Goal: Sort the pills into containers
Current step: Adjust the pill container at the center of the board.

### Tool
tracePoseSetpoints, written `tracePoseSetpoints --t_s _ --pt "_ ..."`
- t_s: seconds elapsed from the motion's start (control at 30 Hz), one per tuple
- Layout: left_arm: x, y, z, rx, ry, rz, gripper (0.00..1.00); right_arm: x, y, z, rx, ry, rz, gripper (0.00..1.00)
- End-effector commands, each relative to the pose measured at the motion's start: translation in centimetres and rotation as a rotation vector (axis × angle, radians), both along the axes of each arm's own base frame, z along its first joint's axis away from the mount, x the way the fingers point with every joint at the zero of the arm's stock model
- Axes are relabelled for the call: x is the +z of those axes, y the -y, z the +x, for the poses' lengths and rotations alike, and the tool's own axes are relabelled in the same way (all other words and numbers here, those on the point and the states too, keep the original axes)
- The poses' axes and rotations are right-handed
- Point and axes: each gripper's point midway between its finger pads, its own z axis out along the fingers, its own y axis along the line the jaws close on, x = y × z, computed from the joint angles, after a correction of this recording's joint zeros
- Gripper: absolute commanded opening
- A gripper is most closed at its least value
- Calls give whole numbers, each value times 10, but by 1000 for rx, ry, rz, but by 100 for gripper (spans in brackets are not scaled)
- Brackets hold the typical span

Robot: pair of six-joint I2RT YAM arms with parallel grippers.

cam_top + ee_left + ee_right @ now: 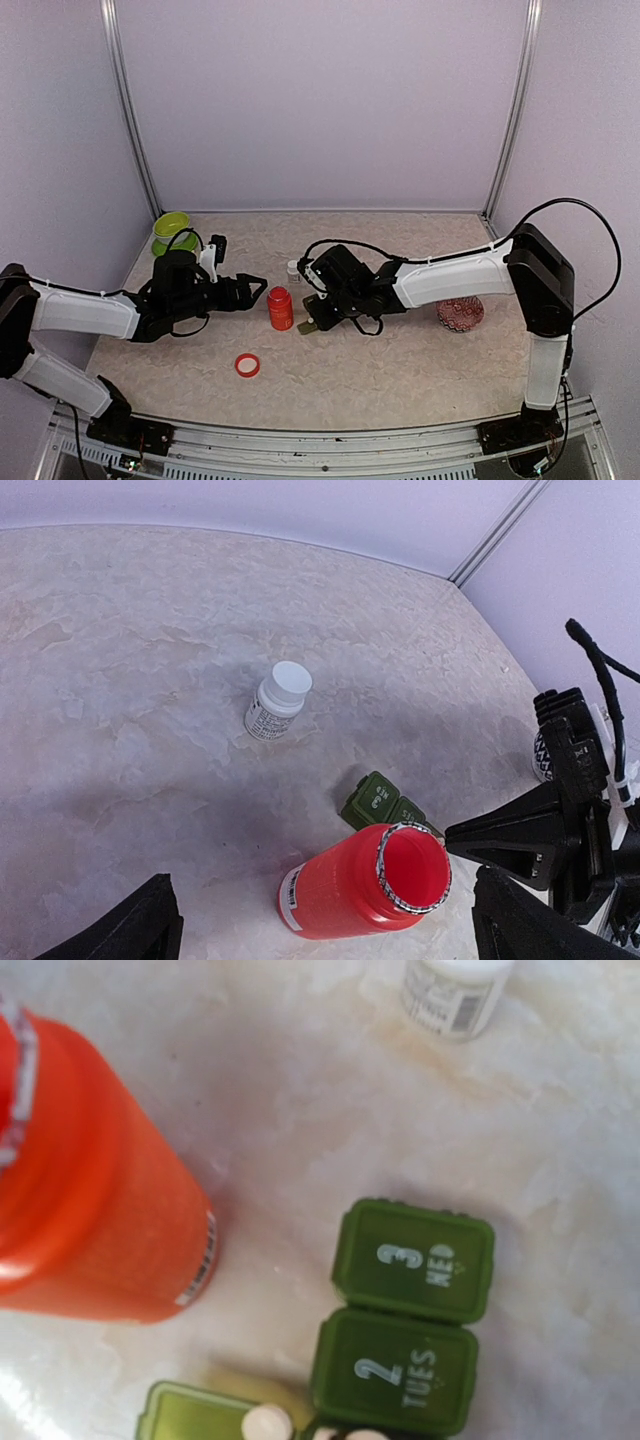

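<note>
White pills [265,1422] lie in the opened end box of the containers [405,1325], just beside the uncapped red bottle [90,1190]. My left gripper [256,291] is spread and empty; I can't tell the right gripper [310,324] grip, above the containers.

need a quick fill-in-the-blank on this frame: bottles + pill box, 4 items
1. The red bottle stands upright with its cap ____.
2. The small bottle beyond it has a ____ cap.
3. On the pill box, the lid next to "3 WED" reads "2 ____".
4. In the right wrist view, ____ of the pill box's lids are shut.

Missing words: off; white; TUES; two
</note>
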Motion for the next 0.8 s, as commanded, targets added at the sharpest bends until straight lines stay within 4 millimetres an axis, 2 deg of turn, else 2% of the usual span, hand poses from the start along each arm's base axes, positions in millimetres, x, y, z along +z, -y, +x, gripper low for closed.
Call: tracePoseSetpoints --t_s 0.0,0.4,0.6,0.77 --pt "2 1 0 -6 9 -17 99 26 -1 7 -10 35 25 2" --pt "1 1 0 -7 6 -17 99 -12 10 12 -49 -14 -28 19" --pt "1 1 0 -6 7 -17 99 -20 8 15 -49 -21 -44 21" --pt "2 2 0 -9 8 -17 99 -26 15 17 -67 -16 -74 21"
